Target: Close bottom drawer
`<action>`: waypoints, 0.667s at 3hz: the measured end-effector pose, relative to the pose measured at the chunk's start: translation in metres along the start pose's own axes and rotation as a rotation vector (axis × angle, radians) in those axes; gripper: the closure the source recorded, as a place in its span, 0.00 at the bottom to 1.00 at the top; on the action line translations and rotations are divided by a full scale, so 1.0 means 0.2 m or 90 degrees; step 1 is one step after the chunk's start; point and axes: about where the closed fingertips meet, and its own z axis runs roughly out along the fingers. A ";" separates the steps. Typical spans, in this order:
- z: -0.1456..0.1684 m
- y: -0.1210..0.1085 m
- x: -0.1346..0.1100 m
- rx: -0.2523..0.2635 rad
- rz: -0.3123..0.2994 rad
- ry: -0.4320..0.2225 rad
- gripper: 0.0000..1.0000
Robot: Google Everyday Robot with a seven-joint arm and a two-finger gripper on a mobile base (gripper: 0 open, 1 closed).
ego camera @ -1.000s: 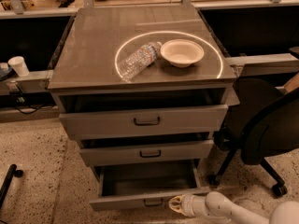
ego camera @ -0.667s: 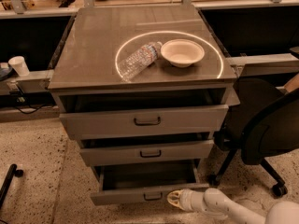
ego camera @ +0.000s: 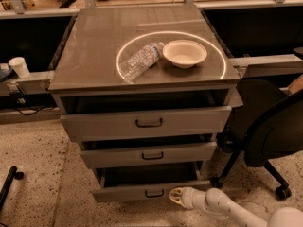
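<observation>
The bottom drawer [ego camera: 128, 191] is the lowest of three grey drawers in the cabinet. It has a slim front panel with a small dark pull handle [ego camera: 154, 193], and it stands partly pulled out, its dark inside showing. My white gripper [ego camera: 177, 196] is low at the right end of the drawer's front panel, close against it. The white arm runs off to the lower right.
The middle drawer [ego camera: 151, 154] and top drawer [ego camera: 147, 123] also stand a little open. On the cabinet top lie a clear plastic bottle [ego camera: 140, 59] and a white bowl [ego camera: 184, 53]. A black office chair [ego camera: 267, 126] stands close on the right. A white cup [ego camera: 19, 66] is at the left.
The bottom drawer has slid further into the cabinet. My gripper has followed it inward along the front panel's right end.
</observation>
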 end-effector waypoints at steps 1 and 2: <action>0.05 -0.07 0.02 0.016 0.011 0.000 0.27; 0.06 -0.12 0.04 0.027 0.028 -0.005 0.04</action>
